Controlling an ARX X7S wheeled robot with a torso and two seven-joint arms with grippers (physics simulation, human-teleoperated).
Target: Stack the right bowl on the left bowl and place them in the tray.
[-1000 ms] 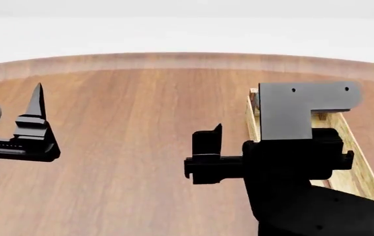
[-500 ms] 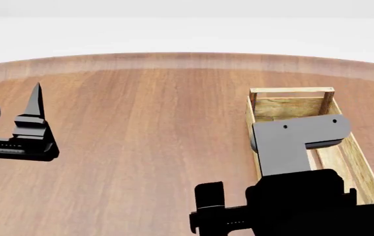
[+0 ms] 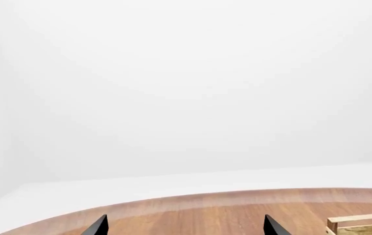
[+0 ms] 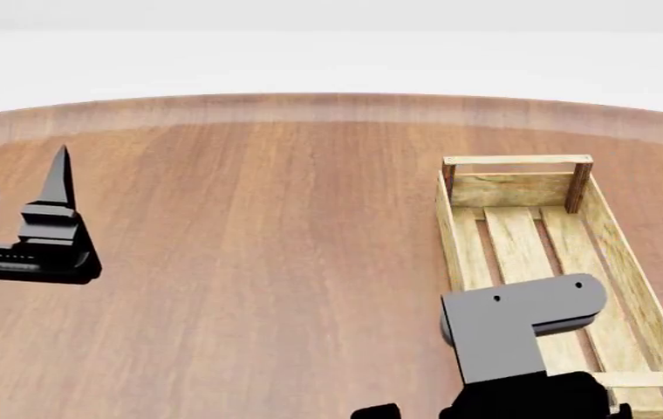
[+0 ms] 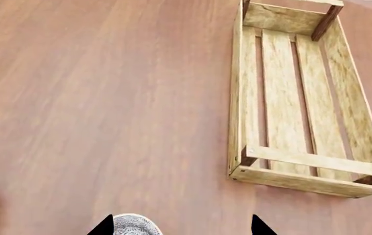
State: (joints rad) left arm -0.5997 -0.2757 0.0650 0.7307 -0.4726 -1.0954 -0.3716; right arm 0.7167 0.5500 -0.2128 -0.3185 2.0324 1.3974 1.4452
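Observation:
The tray (image 4: 541, 253) is a light-wood slatted crate at the right of the table, with nothing in it; it also shows in the right wrist view (image 5: 303, 98) and a corner in the left wrist view (image 3: 362, 225). One grey patterned bowl (image 5: 130, 226) peeks in at the edge of the right wrist view, beside one fingertip. The other bowl is out of view. My right gripper (image 5: 180, 227) is open above the table near the tray's near end. My left gripper (image 3: 184, 226) is open and empty at the table's left (image 4: 58, 227).
The round wooden table (image 4: 262, 227) has its far edge against a white background. My right arm's grey bracket (image 4: 518, 323) covers part of the tray's near end in the head view.
My right arm has drawn back toward the near edge and lower in the head view, uncovering the tray. The left arm has barely moved.

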